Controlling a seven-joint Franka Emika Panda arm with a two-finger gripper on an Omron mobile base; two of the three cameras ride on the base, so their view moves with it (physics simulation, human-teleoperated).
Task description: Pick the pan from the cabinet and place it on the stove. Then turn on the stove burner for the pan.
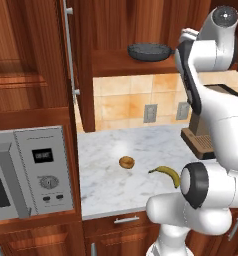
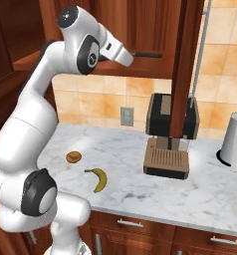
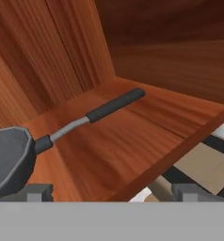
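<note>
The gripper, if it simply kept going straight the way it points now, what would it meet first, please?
Probably the cabinet floor just beyond the pan handle, then the back wall. The open gripper looks slightly down over the shelf, the handle crossing left of centre; depth is unclear.

A home kitchen is showing here: wood cabinets [image 1: 36,60] are hanging over a marble counter [image 1: 141,145], a microwave [image 1: 31,172] is sitting built in, a coffee machine [image 2: 170,137] is standing by tiled wall [image 1: 126,102] with outlets [image 1: 150,113], and a banana [image 2: 98,178] is lying out
</note>
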